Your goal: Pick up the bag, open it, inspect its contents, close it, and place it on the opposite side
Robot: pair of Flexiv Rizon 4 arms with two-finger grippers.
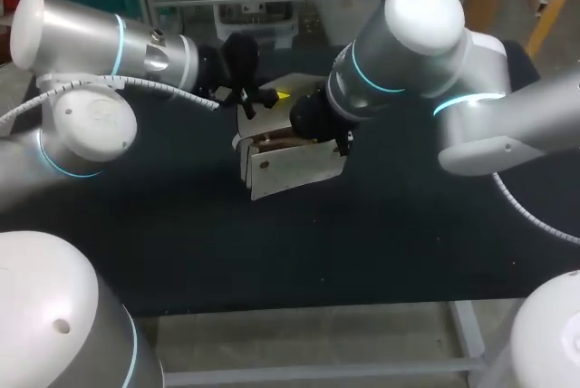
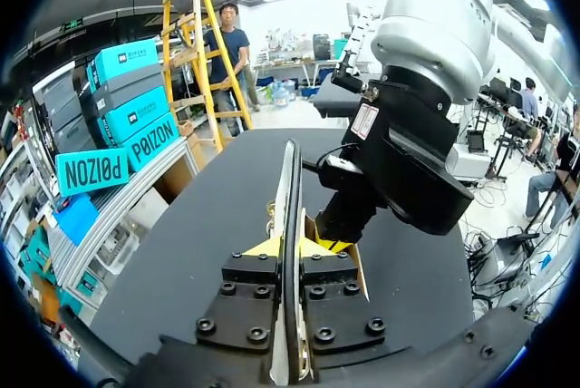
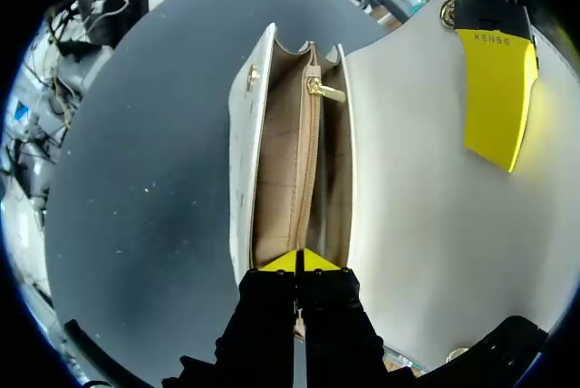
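A cream handbag (image 1: pixel 292 170) lies in the middle of the black table (image 1: pixel 163 243) with its flap (image 1: pixel 272 121) raised. My left gripper (image 1: pixel 269 98) is shut on that flap; in the left wrist view the flap (image 2: pixel 292 179) runs edge-on between its yellow tips (image 2: pixel 292 247). My right gripper (image 3: pixel 297 261) is shut on the bag's middle zipped divider at the rim. Ahead of it the mouth gapes and shows the tan lining (image 3: pixel 276 179) and a gold zip pull (image 3: pixel 324 91). Nothing else shows inside. A yellow fingertip (image 3: pixel 494 98) of the left gripper presses on the flap (image 3: pixel 417 225).
My right arm's black wrist (image 2: pixel 399 170) stands close beside the flap, just ahead of the left gripper. Bare black table surface (image 3: pixel 136 179) lies on every side of the bag. The table's front edge (image 1: pixel 299 306) runs below the bag.
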